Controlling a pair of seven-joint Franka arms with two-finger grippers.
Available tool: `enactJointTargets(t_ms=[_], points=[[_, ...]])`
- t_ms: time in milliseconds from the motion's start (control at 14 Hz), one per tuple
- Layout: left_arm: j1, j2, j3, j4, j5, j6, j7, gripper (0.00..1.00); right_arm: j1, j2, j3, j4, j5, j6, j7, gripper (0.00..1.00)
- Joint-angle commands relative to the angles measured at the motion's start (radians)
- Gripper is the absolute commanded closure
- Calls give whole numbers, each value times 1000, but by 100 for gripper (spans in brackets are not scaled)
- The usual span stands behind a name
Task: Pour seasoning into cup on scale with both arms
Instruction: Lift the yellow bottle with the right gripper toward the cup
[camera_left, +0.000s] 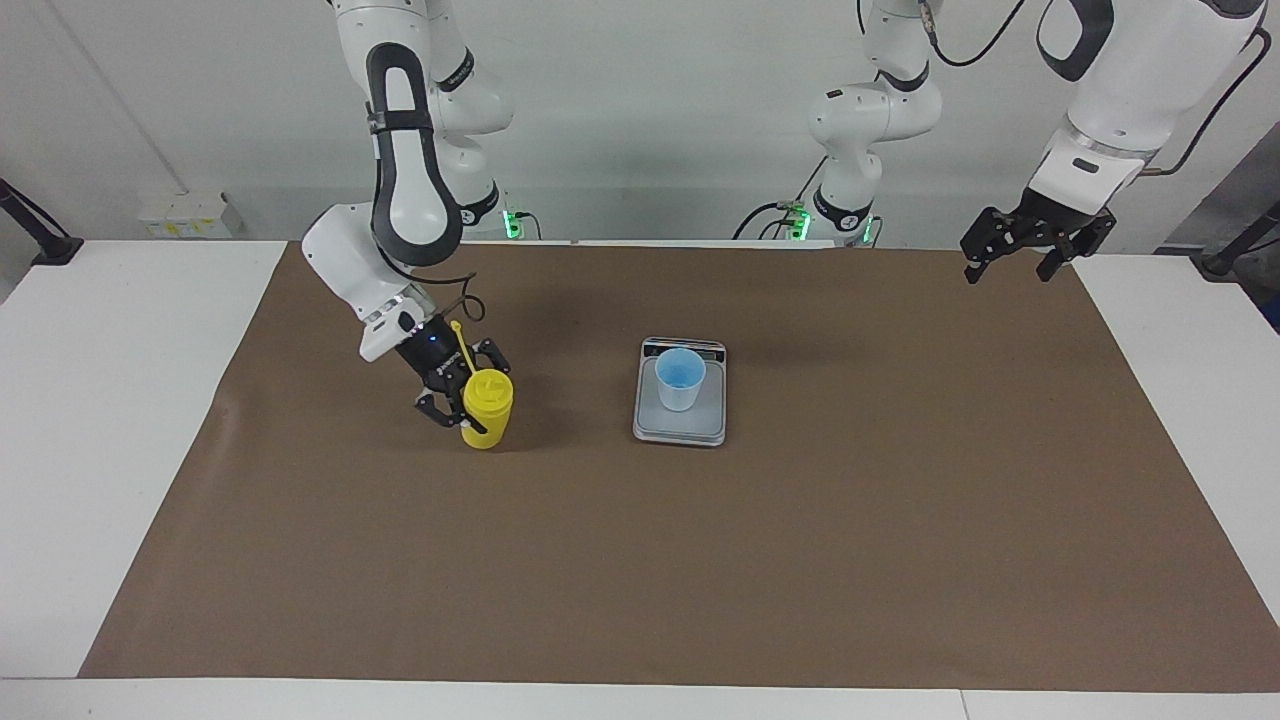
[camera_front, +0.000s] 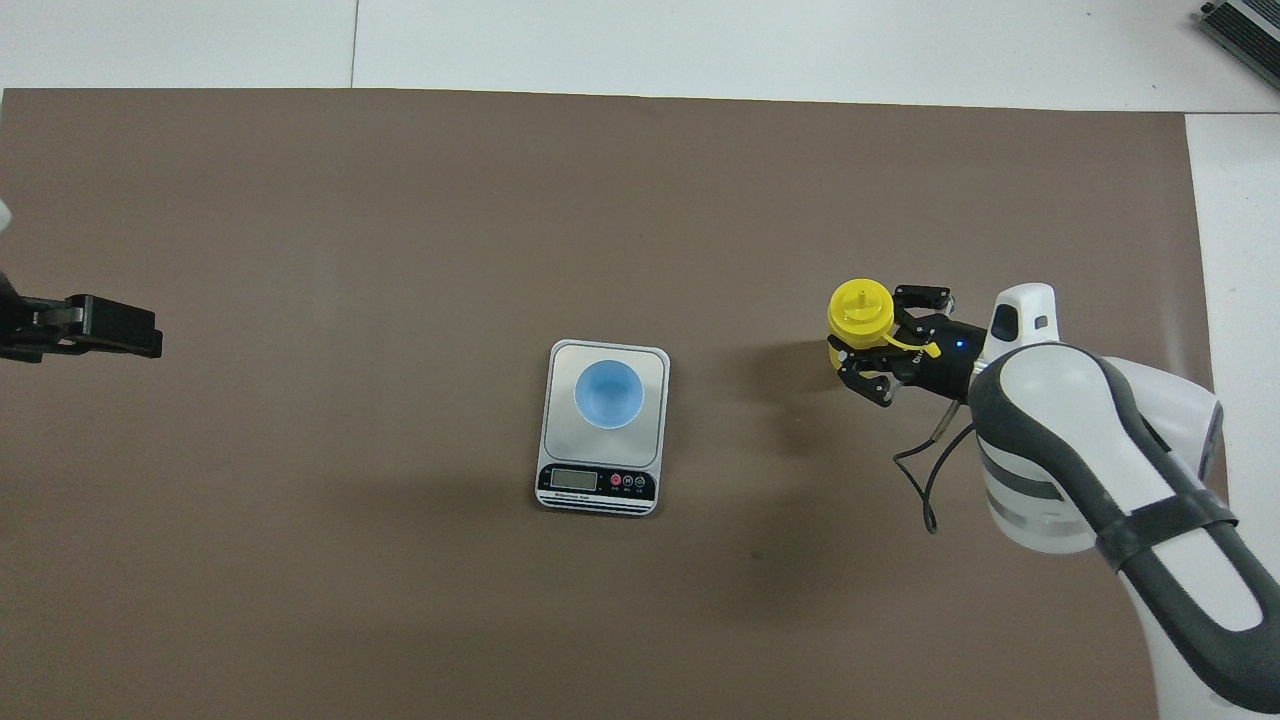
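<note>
Gripping yellow bottle (camera_left: 487, 408), right end effector (camera_left: 462, 398), cup (camera_left: 680, 378) on scale (camera_left: 680, 428)

matt brown paper mat (camera_left: 700, 560) (yellow plastic bottle (camera_left: 487, 410)).

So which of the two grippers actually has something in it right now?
The right gripper, shut on the yellow seasoning bottle beside the scale. The left gripper hangs open with nothing in it, over the mat's edge at its own end of the table.

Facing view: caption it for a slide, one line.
Right gripper grips the yellow seasoning bottle beside the scale holding the blue cup; left gripper waits.
</note>
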Motion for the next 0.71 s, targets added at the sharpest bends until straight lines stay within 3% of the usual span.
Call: enactJointTargets(t_ms=[0,429,643], points=[[7,-14,-2,-13,4,-12,-13,0,18,36,1,77,-168,13,154,100],[9,-14,-2,-13,4,-12,-13,0,103,67,5,160,-688,5,554,100],[9,-14,-2,-13,4,-12,-13,0,159,109,5,305,-1098,-163,896,100]])
